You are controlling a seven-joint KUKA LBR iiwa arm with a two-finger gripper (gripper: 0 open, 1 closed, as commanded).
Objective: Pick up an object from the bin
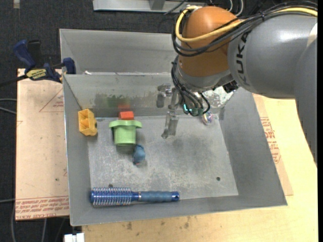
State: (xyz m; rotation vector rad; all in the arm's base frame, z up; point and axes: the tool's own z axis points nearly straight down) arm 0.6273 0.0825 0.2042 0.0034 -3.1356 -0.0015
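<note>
My gripper (166, 132) hangs under the orange wrist cover, over bare bin floor near the back middle, with nothing seen in it. The nearest thing is a green plastic cylinder with a wide flange (124, 133), lying a short way to its left. A small orange-red block (126, 115) sits just behind the green piece. A small blue lump (139, 155) lies just in front of the green piece, to the lower left of the gripper.
A yellow plastic piece (87, 122) lies against the bin's left wall. A blue hairbrush (133, 196) lies along the front wall. The arm comes in from the upper right and covers the back right corner.
</note>
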